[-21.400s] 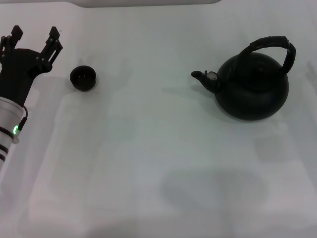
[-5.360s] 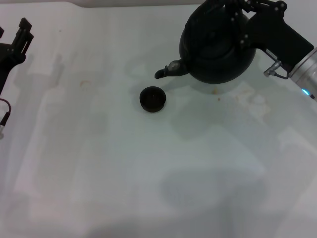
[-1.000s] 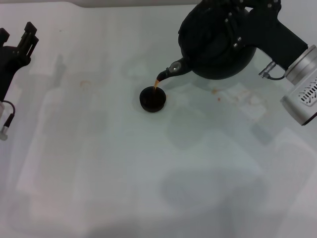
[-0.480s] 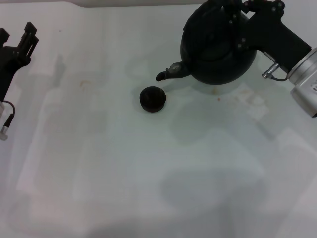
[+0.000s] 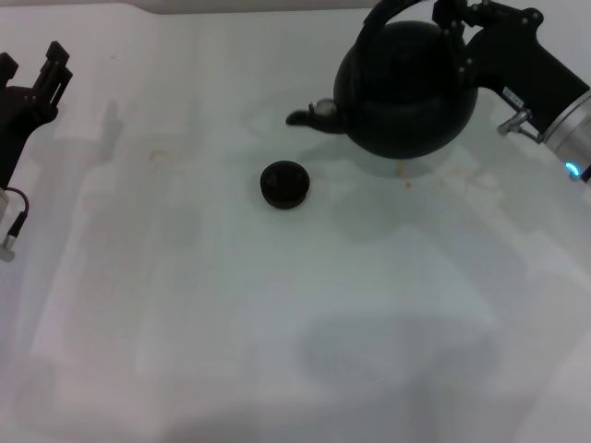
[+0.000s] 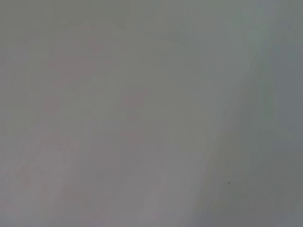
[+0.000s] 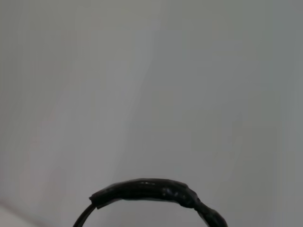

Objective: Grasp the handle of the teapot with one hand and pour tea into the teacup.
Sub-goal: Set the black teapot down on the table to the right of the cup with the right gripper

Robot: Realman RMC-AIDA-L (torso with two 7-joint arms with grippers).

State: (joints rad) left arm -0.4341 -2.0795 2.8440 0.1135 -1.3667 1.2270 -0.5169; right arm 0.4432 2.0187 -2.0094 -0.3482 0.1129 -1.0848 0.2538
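At the far left of the head view the left gripper [image 5: 32, 69] is parked above the white bench [image 5: 277, 323], and its fingers [image 5: 55, 63] are spread with nothing between them. Near the middle, the small black teacup [image 5: 284, 184] stands on the bench alone. What is inside it cannot be seen. To the right and a little further back is the teapot [image 5: 406, 88], with its spout pointing left toward the cup and level, not tilted down. At the far right the right gripper [image 5: 454, 20] is at the handle [image 5: 383, 17], its fingers pinching the handle by its right side.
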